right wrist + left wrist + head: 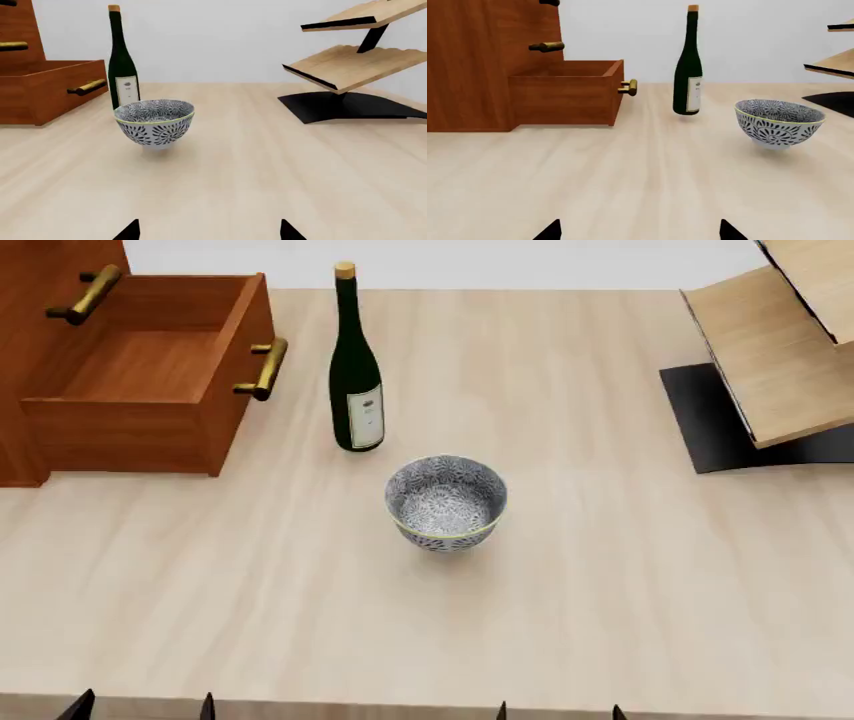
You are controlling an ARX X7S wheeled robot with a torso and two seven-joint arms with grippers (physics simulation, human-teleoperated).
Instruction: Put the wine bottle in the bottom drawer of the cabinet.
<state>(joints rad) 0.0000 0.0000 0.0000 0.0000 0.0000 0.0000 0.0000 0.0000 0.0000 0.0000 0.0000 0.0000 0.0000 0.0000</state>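
On the counter (601, 620), just right of the open bottom drawer (140, 365), the wine bottle (355, 370) stands upright, near the drawer's brass handle (263, 368) but not touching it. Glass, so rigid, smooth, likely slippery and fairly heavy for its width; tall and slim, so it tips easily. Best hold looks like mid-body around the white label (364, 418), not the thin neck or cork. The drawer is already pulled out of the cabinet (47, 280) and looks empty; the bottle probably has to go in lying down.

A patterned bowl (446, 502) sits close in front of the bottle and to its right, leaving the left gripper a clear straight approach. The pale wood rack (787, 350) is well apart at right. Counter is flat light wood against a plain pale wall.

Left gripper (639, 231) and right gripper (209, 231): jaws spread, holding nothing, both well short of the bottle.
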